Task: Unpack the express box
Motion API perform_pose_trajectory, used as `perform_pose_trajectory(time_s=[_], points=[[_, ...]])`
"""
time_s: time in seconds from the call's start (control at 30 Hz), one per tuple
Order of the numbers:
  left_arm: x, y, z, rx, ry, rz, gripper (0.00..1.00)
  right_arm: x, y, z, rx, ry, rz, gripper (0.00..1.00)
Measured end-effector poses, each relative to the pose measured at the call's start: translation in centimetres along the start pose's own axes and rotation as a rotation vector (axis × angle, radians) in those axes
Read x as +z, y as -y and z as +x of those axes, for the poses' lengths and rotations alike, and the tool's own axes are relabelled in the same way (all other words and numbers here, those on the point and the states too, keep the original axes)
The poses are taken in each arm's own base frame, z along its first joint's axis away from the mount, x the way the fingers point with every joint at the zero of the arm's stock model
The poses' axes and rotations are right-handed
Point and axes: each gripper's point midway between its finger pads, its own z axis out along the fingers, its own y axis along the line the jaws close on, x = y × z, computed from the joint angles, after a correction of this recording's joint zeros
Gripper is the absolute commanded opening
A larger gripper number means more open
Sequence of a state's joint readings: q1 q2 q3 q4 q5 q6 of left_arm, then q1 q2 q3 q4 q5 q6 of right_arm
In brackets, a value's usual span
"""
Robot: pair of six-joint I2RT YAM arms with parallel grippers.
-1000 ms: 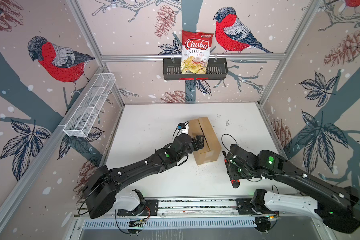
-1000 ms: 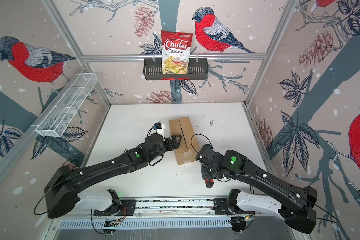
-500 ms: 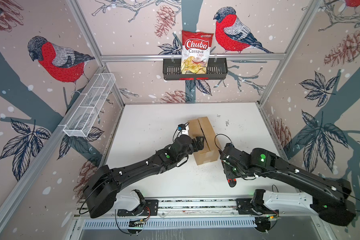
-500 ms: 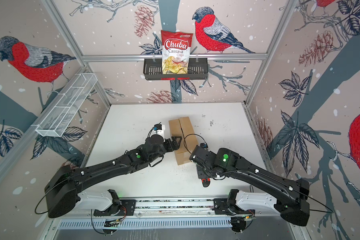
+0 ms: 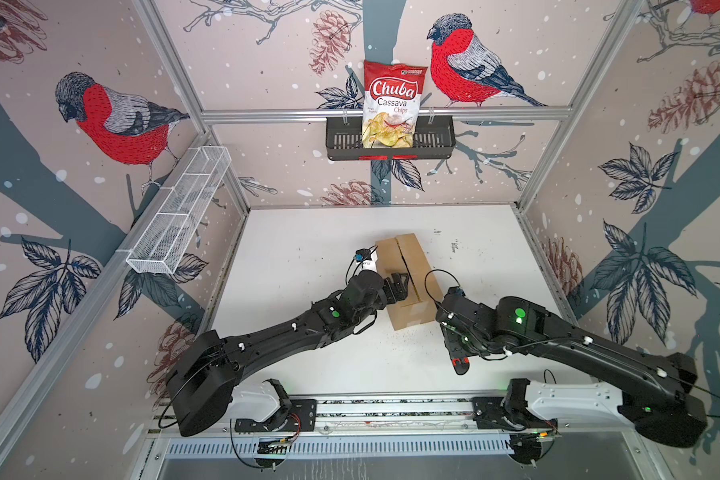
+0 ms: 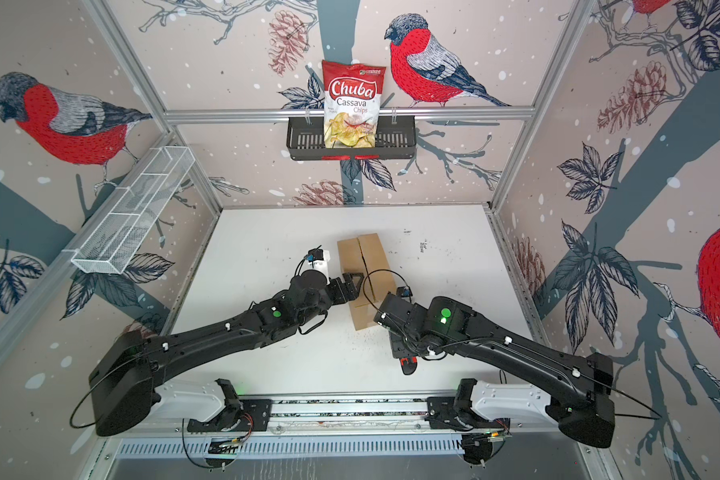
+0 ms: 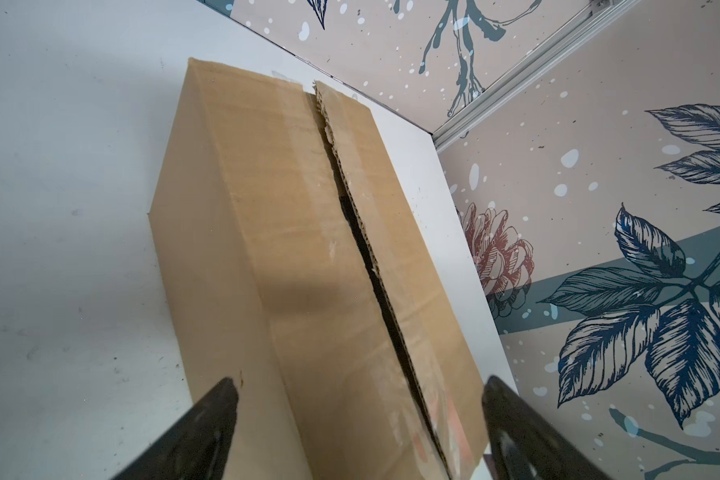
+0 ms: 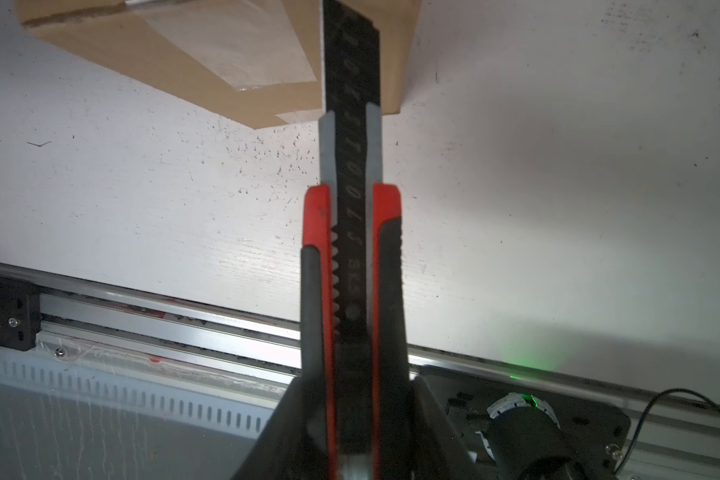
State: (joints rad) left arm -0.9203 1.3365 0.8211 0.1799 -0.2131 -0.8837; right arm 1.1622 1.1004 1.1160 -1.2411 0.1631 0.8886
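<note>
The express box (image 5: 408,282) (image 6: 366,270) is a brown carton lying mid-table. Its centre seam gapes as a dark slit in the left wrist view (image 7: 292,232). My left gripper (image 7: 360,390) (image 5: 400,286) hovers over the box's near end. It is open, one finger (image 7: 213,415) on each side of the top. My right gripper (image 8: 352,399) is shut on a red and black utility knife (image 8: 352,249) (image 5: 460,365) just off the box's near right corner. The extended blade points at the taped end face; its tip is out of view.
A black slotted basket (image 5: 433,141) on the back wall holds a Chuba chips bag (image 5: 393,104). A white wire shelf (image 5: 179,212) hangs on the left wall. The arms' mounting rail (image 5: 391,411) runs along the front edge. Small dark specks lie on the table by the box's near end.
My right arm has swung left with the knife, closer to the box's near end. The left arm and the box have stayed put.
</note>
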Motion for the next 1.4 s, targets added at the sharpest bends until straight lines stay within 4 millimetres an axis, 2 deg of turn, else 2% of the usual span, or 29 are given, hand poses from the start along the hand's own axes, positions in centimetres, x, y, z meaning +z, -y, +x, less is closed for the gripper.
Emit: perform_pose_trajectory(time_s=[1.4], points=[[0.31, 0.22, 0.69, 0.002, -0.012, 0.009, 0.91, 0.41, -0.72, 0.2, -0.011, -0.007, -0.02, 0.1]])
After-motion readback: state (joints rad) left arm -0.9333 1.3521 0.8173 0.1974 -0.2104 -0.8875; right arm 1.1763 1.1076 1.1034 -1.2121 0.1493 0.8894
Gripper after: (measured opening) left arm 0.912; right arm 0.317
